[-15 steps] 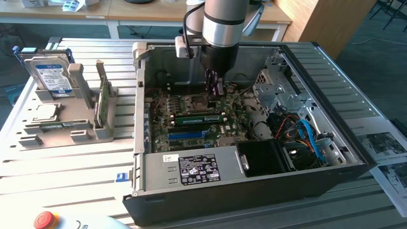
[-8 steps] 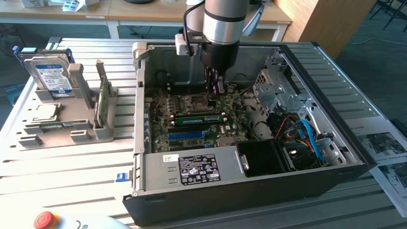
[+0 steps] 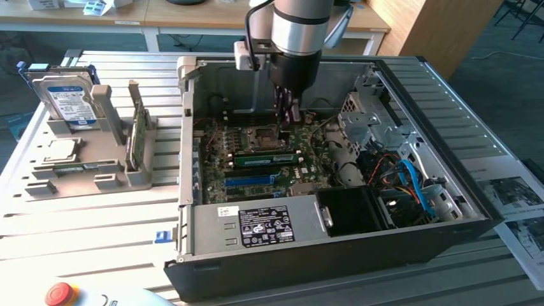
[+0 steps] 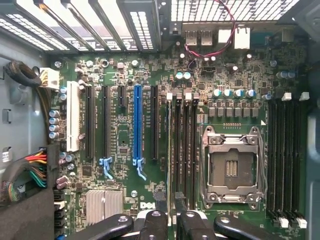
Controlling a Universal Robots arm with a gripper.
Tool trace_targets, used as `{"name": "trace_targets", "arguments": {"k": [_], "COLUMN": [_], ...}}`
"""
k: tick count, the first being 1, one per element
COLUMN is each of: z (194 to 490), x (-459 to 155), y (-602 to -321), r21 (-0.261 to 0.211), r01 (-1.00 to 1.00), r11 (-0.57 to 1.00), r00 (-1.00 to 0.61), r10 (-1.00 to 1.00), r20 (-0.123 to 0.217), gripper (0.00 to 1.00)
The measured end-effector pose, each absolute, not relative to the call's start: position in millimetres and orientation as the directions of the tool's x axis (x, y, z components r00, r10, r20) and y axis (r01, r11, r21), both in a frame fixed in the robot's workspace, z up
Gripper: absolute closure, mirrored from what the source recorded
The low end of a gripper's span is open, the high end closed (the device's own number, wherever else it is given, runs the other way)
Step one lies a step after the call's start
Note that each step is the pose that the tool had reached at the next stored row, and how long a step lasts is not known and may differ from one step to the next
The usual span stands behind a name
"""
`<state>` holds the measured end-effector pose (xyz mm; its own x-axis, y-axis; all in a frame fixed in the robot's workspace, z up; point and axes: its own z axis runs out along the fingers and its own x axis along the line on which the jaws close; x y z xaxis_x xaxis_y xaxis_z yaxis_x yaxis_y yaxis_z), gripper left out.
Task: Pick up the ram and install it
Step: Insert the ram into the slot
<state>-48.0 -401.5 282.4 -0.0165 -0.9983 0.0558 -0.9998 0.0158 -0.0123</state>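
Open computer case (image 3: pixel 340 264) occupies the centre of frame, standing on a slatted table (image 3: pixel 85 220). The robot arm (image 3: pixel 299 32) descends from top centre into the case. Its gripper (image 3: pixel 289 116) hangs over the motherboard (image 3: pixel 255 182), just to the upper right of the CPU socket (image 3: pixel 259 135). A green RAM stick (image 3: pixel 265 158) is seated directly below that socket in frame. At left of frame, a grey rack (image 3: pixel 85 180) holds an upright hard drive (image 3: pixel 66 95) and a second green stick (image 3: pixel 137 131). A red button (image 3: pixel 61 293) sits in the lower left corner.

The exterior view's edges cut off the red button (image 3: pixel 61 294) and the arm (image 3: pixel 302 25).
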Motion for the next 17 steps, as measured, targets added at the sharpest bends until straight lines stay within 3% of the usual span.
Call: {"name": "trace_targets", "arguments": {"k": [17], "z": [299], "x": [-48], "y": [-402], "r21": [-0.01], "r01": [-1.0], "r11": [0.016], "r00": [-0.016], "r10": [-0.998], "r20": [0.06], "gripper": [0.81]}}
